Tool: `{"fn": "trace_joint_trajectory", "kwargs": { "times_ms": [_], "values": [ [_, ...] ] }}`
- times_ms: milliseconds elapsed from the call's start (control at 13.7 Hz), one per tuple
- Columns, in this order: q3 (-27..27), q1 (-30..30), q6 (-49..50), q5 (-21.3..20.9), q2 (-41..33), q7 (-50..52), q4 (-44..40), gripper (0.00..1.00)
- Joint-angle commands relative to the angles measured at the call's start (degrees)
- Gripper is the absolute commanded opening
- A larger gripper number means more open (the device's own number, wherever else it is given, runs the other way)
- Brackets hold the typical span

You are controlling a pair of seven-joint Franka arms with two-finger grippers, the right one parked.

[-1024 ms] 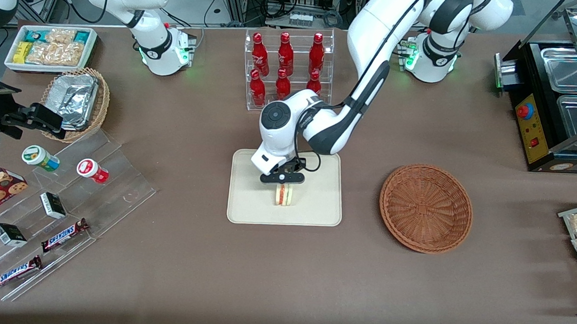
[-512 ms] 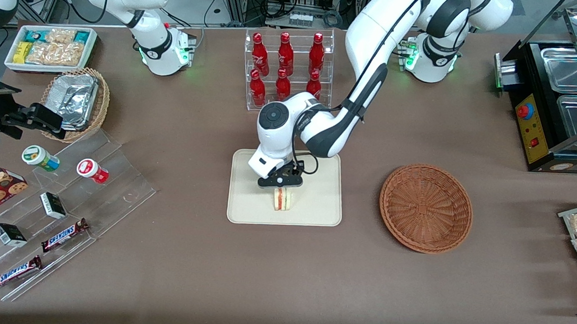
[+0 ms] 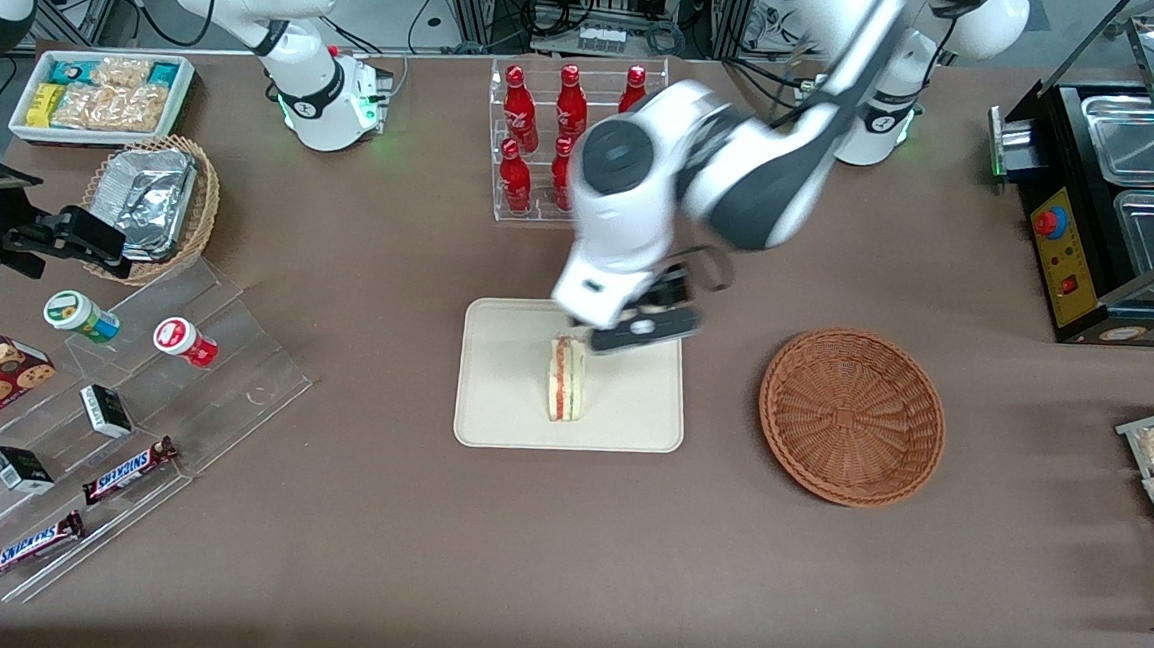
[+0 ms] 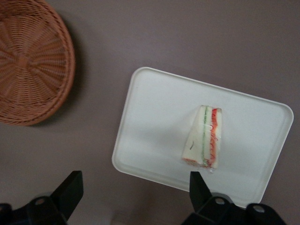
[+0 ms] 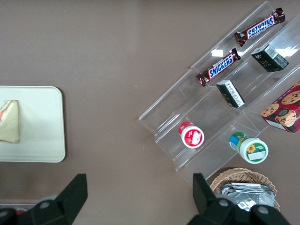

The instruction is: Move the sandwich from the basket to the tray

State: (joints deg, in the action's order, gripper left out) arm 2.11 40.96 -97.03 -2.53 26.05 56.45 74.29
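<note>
On the tray (image 3: 492,399) stands the sandwich (image 3: 566,378), with the tool (image 3: 642,330) spread wide above it, holding nothing.

1. A cream tray (image 5: 42,140) lies on a brown table (image 5: 103,56), with a wedge-shaped sandwich (image 5: 9,122) on it.
2. A clear stepped display stand (image 5: 206,117) holds two Snickers bars (image 5: 218,68), two small dark boxes (image 5: 231,93) and two round tubs (image 5: 191,134).
3. A cookie box (image 5: 283,110) and a wicker basket of foil trays (image 5: 243,190) sit nearby.

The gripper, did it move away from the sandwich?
Yes. The gripper has lifted off the sandwich and shifted toward the basket; it is open, and the sandwich lies on the tray.
</note>
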Motion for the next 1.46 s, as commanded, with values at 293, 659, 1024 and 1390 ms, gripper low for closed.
{"fn": "trace_joint_trajectory", "kwargs": {
  "times_ms": [293,659,1024,1390],
  "values": [
    [-0.35,-17.99,8.25,0.51,-19.09,-20.81,12.9,1.0],
    [-0.35,-31.37,11.25,0.51,-24.19,-42.62,16.48,1.0],
    [-0.44,-38.14,10.64,0.86,-30.69,-50.38,22.64,1.0],
    [-0.53,-39.56,10.54,1.12,-31.59,-53.73,22.14,1.0]
  ]
}}
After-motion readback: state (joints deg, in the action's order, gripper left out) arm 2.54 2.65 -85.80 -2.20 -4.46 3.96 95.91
